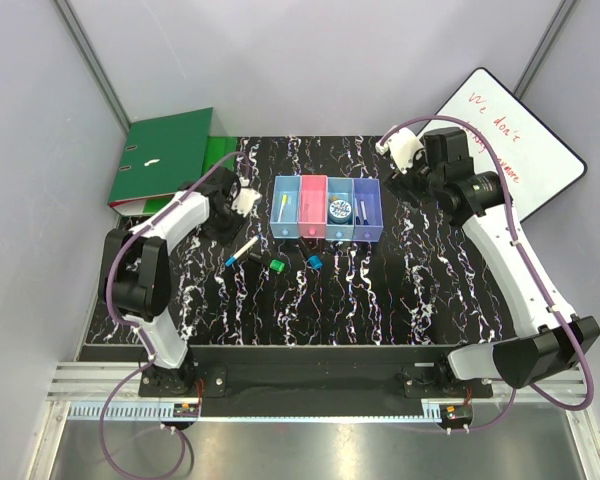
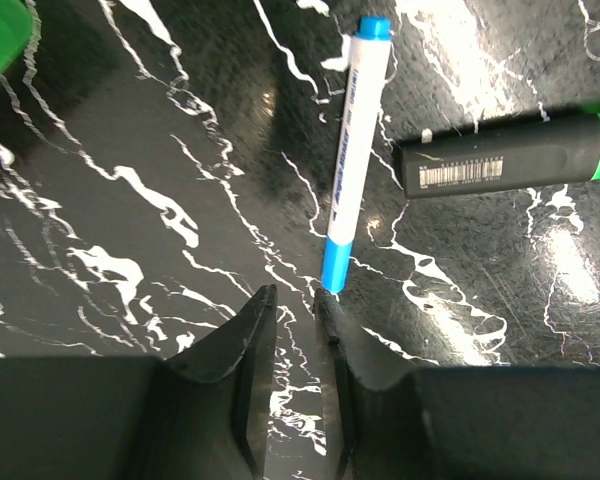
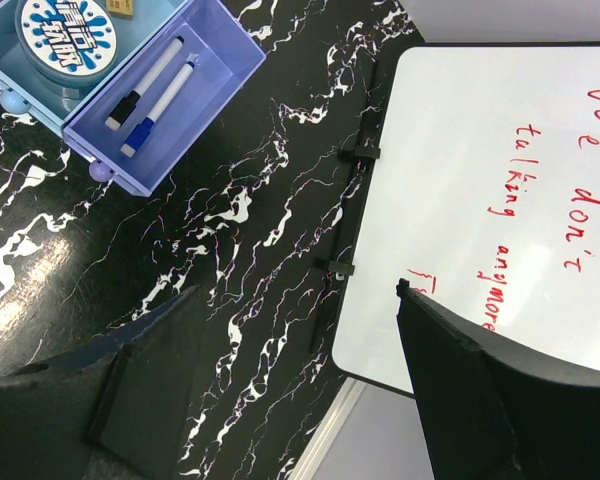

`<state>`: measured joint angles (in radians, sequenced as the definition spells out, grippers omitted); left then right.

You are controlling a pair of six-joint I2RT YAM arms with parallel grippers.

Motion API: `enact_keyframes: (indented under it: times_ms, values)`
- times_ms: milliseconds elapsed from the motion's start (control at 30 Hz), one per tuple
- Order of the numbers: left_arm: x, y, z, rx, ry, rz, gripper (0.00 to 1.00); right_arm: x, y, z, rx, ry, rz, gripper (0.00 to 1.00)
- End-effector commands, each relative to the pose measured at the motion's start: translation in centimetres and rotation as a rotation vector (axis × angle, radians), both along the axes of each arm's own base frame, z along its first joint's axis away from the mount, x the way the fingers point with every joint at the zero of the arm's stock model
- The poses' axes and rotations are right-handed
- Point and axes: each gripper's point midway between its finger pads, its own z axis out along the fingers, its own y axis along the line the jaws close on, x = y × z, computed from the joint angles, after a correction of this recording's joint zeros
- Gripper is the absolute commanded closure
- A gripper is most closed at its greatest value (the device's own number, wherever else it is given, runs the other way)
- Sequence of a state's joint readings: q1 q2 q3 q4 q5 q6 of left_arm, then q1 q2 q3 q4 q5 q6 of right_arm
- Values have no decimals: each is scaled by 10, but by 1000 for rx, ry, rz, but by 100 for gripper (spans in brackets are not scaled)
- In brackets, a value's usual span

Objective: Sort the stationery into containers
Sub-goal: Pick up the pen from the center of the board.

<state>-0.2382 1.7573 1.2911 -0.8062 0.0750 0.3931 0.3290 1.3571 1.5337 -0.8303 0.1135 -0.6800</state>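
The task is partly done: the row of bins near the far edge of the table already holds a tape roll and markers, while the blue-capped marker, a black-green highlighter and a black-blue one lie in front of it, with the left tool nearly closed and empty just beside the marker, and the right tool wide open near the whiteboard.

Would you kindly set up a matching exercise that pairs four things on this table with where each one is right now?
Things:
1. blue-capped marker
2. round tape roll
3. whiteboard
4. yellow-tipped marker

Places:
A. in the light blue bin at the left end of the row
B. propped at the table's far right corner
C. loose on the table, just ahead of the left hand
D. in the blue bin, third from the left

Pairs: 1-C, 2-D, 3-B, 4-A
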Motion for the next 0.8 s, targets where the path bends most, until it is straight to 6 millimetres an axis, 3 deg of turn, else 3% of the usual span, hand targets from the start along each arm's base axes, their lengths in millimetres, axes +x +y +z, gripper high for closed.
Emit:
enact_keyframes:
  times_ms: [0, 267, 767]
  values:
    - [-4, -3, -13, -19, 21, 8, 73, 2, 3, 37, 36, -108, 6, 16]
    - [-25, -1, -40, -14, 109, 19, 74, 5, 4, 43, 49, -119, 4, 16]
    - [-29, -8, -59, -44, 150, 20, 73, 6, 7, 45, 58, -119, 9, 16]
